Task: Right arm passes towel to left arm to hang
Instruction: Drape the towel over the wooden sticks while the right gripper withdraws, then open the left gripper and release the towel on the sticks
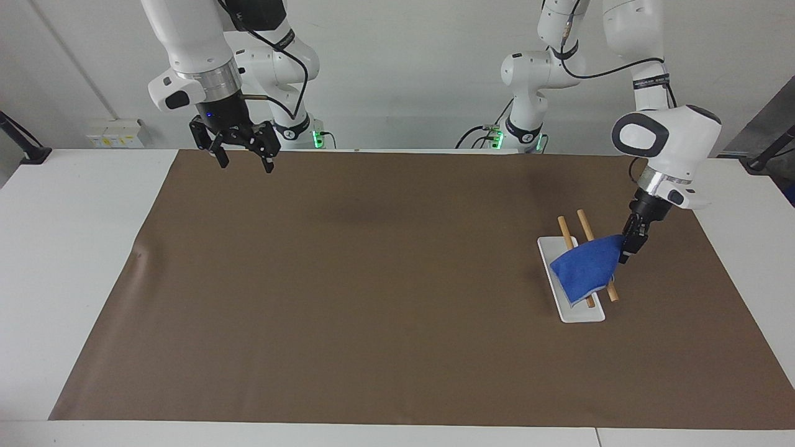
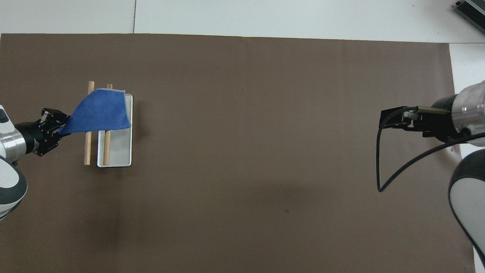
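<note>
The blue towel [image 1: 587,267] lies draped over two wooden rods [image 1: 584,225] of a small rack with a white base [image 1: 585,314], toward the left arm's end of the table. My left gripper [image 1: 628,248] is opening at one corner of the towel, beside the rack and low over the mat. The overhead view shows the towel [image 2: 100,112] across both rods [image 2: 88,148], with the left gripper [image 2: 60,127] at its corner. My right gripper [image 1: 245,162] is open and empty, raised high over the right part of the mat; it also shows in the overhead view [image 2: 394,119].
A brown mat [image 1: 372,298] covers most of the white table [image 1: 68,248]. A black cable [image 2: 379,167] loops down from the right wrist.
</note>
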You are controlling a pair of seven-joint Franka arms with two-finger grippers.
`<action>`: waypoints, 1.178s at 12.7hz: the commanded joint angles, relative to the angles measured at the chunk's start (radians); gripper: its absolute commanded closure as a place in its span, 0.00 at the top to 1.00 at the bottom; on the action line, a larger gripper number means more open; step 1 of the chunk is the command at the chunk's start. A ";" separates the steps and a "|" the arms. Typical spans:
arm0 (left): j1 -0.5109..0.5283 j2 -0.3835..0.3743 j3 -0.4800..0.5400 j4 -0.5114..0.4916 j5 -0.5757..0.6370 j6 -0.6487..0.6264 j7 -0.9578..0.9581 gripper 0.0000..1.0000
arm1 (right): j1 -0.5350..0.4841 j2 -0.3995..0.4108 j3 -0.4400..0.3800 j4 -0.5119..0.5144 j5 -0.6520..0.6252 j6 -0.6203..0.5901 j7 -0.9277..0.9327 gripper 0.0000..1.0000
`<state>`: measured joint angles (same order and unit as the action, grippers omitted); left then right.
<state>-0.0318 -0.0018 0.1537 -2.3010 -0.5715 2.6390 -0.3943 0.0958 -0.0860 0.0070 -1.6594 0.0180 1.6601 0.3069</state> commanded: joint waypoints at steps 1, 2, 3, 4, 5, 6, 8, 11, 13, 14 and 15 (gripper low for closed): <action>0.006 -0.012 0.001 0.009 -0.011 0.013 0.023 0.75 | -0.010 -0.009 -0.004 0.023 -0.018 -0.025 0.014 1.00; 0.007 -0.006 0.001 0.028 -0.005 0.007 0.023 0.75 | -0.016 -0.011 -0.010 0.023 -0.020 -0.023 0.003 1.00; 0.007 0.009 0.009 0.058 0.008 0.001 0.023 0.73 | -0.031 -0.014 -0.025 0.004 -0.018 -0.016 -0.029 1.00; 0.007 0.020 0.013 0.080 0.069 -0.005 0.023 0.73 | -0.045 -0.012 -0.030 -0.011 -0.018 -0.020 -0.098 1.00; 0.007 0.025 0.035 0.115 0.176 -0.049 0.025 0.73 | -0.060 -0.009 -0.028 -0.008 -0.018 -0.040 -0.138 1.00; 0.007 0.049 0.056 0.183 0.288 -0.133 0.026 0.73 | -0.064 0.003 -0.027 0.013 -0.021 -0.055 -0.144 1.00; 0.007 0.101 0.064 0.357 0.386 -0.306 0.031 0.73 | -0.070 0.021 -0.030 0.052 -0.026 -0.097 -0.152 1.00; 0.004 0.183 0.063 0.604 0.406 -0.566 0.028 0.73 | -0.090 0.061 -0.030 0.093 -0.033 -0.115 -0.228 1.00; -0.005 0.192 0.058 0.649 0.430 -0.644 0.029 0.73 | -0.090 0.054 -0.028 0.075 -0.033 -0.111 -0.229 1.00; -0.008 0.190 0.047 0.649 0.468 -0.665 0.029 0.73 | -0.090 0.051 -0.028 0.072 -0.032 -0.111 -0.227 1.00; -0.017 0.190 0.031 0.649 0.478 -0.678 0.031 0.73 | -0.087 0.049 -0.028 0.070 -0.039 -0.111 -0.230 1.00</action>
<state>-0.0347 0.1613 0.1979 -1.6901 -0.1329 2.0087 -0.3728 0.0182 -0.0402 -0.0296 -1.6025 0.0038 1.5676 0.1039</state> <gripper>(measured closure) 0.273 0.000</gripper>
